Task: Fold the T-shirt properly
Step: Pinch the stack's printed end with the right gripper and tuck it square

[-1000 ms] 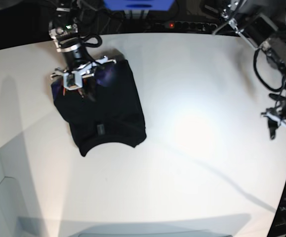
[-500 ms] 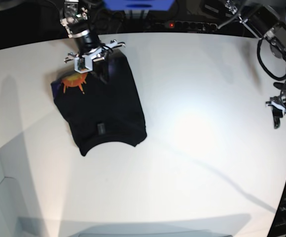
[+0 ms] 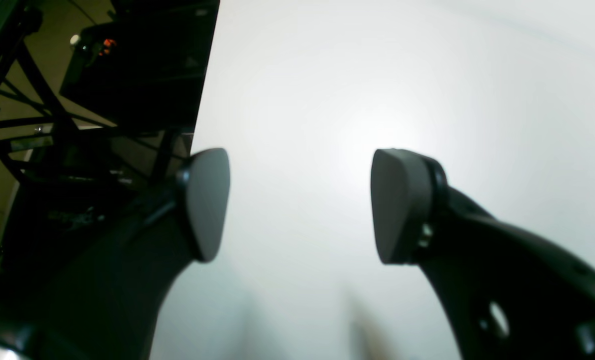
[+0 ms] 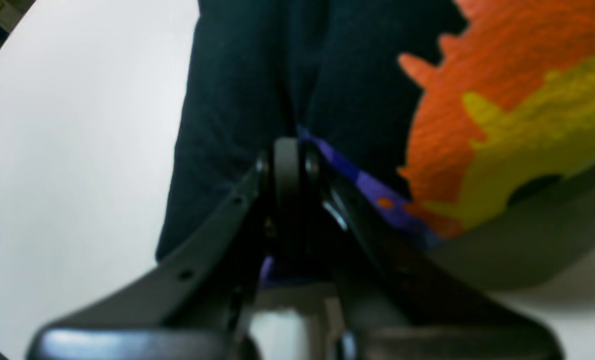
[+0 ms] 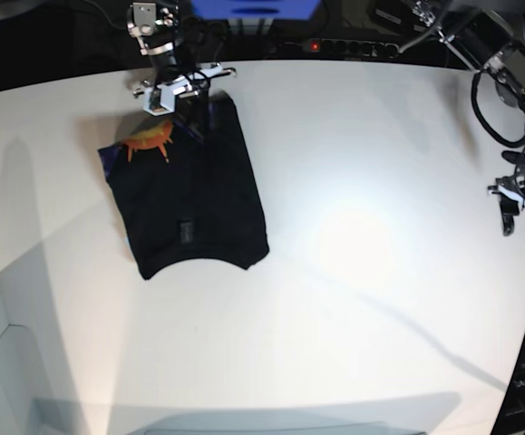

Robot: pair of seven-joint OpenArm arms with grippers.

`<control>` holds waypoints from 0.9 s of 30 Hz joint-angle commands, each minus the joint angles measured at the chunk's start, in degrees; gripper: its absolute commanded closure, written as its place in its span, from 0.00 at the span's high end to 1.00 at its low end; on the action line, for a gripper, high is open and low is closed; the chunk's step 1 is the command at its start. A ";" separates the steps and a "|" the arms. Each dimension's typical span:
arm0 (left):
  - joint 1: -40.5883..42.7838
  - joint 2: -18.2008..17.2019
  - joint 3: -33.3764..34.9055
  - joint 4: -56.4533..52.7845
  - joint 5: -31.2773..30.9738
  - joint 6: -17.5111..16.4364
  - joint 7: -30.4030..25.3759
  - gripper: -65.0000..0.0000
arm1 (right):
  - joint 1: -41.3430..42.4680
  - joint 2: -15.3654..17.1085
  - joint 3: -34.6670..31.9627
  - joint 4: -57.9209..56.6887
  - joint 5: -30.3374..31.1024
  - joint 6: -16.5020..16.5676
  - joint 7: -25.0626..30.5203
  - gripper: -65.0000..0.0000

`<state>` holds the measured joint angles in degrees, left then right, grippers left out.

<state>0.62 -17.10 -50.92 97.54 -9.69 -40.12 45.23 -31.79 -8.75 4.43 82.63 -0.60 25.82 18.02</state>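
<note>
Table (image 5: 353, 272): white, wide, lying under everything.

T-shirt (image 5: 194, 204): black, bunched into a rough folded block, sitting on the table's far side toward my right arm; orange sun print (image 5: 149, 140) showing near its far edge, purple-blue print beside it in my right wrist view.

My right gripper (image 4: 288, 165): I am pinching its jaws together on a raised fold of the T-shirt at that far edge.

My left gripper (image 3: 300, 205): I am holding it spread apart, empty, over bare table, well apart from the T-shirt.
</note>
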 commanded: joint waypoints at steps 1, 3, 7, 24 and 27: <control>-0.05 -1.05 -0.29 0.88 -0.72 0.12 -1.23 0.65 | -0.96 -0.25 0.10 1.46 -0.59 0.42 -1.98 0.00; 0.65 -1.14 -0.29 0.88 -0.72 0.12 -1.67 0.65 | -2.45 -0.25 0.10 4.97 -0.50 0.42 0.13 0.00; 0.83 -0.96 -0.29 0.88 -0.72 0.12 -1.32 0.65 | -4.56 -0.25 0.28 12.53 -0.50 0.33 6.02 0.00; 5.22 -0.87 -0.38 1.23 -0.81 0.12 -1.85 0.65 | 9.59 -0.25 17.68 8.84 -0.50 0.51 -0.66 0.00; 5.22 -0.87 -0.38 0.88 -0.81 0.12 -1.85 0.65 | 9.15 -0.25 17.95 4.36 -0.50 0.51 -0.66 0.00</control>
<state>6.46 -16.97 -51.07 97.65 -9.69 -40.25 44.91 -22.76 -8.84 22.44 86.02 -1.50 25.89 16.10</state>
